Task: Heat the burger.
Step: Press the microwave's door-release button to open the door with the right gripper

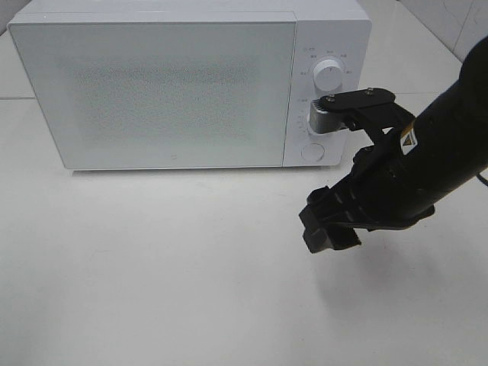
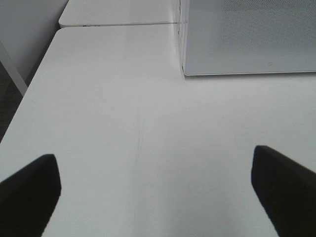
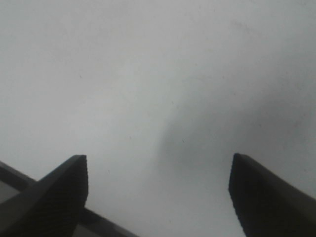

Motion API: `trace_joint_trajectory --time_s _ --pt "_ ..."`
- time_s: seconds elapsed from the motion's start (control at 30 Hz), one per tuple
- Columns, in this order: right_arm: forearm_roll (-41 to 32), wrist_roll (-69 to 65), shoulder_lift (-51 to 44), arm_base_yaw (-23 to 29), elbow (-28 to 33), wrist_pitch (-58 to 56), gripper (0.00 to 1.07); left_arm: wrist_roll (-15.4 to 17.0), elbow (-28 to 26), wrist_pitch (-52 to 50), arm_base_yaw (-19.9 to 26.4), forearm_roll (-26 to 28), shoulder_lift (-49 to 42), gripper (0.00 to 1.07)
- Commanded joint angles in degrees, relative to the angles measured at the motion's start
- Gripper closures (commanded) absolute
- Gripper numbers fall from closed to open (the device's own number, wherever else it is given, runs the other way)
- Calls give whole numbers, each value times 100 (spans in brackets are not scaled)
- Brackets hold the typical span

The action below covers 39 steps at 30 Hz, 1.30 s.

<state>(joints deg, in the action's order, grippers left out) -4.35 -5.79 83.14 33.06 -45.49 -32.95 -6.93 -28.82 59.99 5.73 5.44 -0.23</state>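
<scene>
- Burger: not seen in any of the 3 views. Can't place it rel. to either hand.
- Microwave (image 1: 152, 84) at back of counter (image 1: 152, 282), door (image 1: 152, 95) closed. Door panel is frosted and speckled grey, and nothing shows through it.
- Right hand (image 1: 329, 227) is over the counter, in front of the microwave's control strip, near its lower R corner and apart from the housing. Faint soft shadow on the counter beneath it.
- Right arm (image 1: 450, 145) enters from the R edge of the exterior view, angled down and toward centre, tips pointing down-left. Black, matte casing. Black bracket w/ silver part sits on top of the wrist, overlapping the control strip in that view.
- Right wrist view: right hand (image 3: 158, 197) fingers (image 3: 59, 192) spread wide, nothing between them. Only plain white counter below, blurred. Inner pad faces smooth and dark.
- Left hand (image 2: 155, 197): not in exterior view. Wrist view shows both dark fingers (image 2: 29, 192) set wide apart, holding nothing, over bare counter. Microwave corner (image 2: 247, 39) ahead of it, well apart.
- Microwave body white, boxy, rounded edges. Upper dial (image 1: 329, 76) round and white w/ small printed marks around it. Round button (image 1: 313, 152) low on the strip.
- Counter: smooth white, slightly glossy. Seam (image 2: 118, 23) visible between two slabs.
</scene>
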Motion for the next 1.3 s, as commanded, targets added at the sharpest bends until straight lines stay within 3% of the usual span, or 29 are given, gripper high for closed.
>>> trace_joint_trajectory --time_s 0.03,0.43,1.0,1.2,1.3 --pt "235 74 -46 -40 -275 -1169 31 17 23 -46 23 17 -126 6" --pt "269 97 -682 -40 -286 -2257 31 17 23 -46 23 17 -126 6" --pt "332 223 -3638 -40 -252 -2739 31 17 23 -46 23 17 -126 6" --pt "625 246 -4595 -97 229 -2744 31 17 23 -46 23 17 -126 6" --pt "625 246 -5048 -384 533 -2744 31 17 23 -46 23 17 -126 6"
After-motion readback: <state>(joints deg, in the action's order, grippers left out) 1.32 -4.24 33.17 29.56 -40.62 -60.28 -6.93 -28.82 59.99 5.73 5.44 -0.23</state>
